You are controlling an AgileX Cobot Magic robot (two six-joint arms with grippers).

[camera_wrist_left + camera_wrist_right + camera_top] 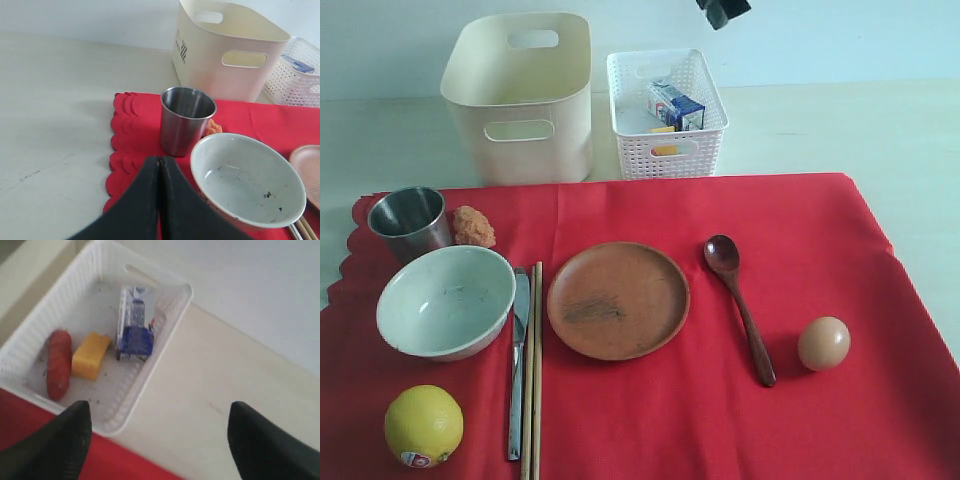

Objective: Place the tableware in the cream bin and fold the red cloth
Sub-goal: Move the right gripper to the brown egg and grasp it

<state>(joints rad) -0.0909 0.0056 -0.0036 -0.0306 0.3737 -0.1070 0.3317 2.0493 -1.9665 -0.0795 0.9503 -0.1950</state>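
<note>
- cloth (720,420) spread on table (880,130); bin (470,140) and basket (640,155) behind it, off the cloth, with bin left and basket just right of it
- basket holds milk carton (675,105), cheese (90,355), sausage (58,363) — cheese between the other two
- on cloth, back left: cup (410,222), food lump (473,227) just right of it
- bowl (446,300) in front of both, lemon (423,425) in front of bowl
- knife (518,360) and chopsticks (532,380) side by side between bowl and plate (618,300) — knife on bowl side
- spoon (740,310) right of plate, egg (823,343) right of spoon, apart

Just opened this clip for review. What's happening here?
Nothing is held. The left end effector is shut, near the steel cup and bowl. The right end effector is open above the white basket of food. The plate, spoon, knife and chopsticks all lie on the flat red cloth; none is in the cream bin.
</note>
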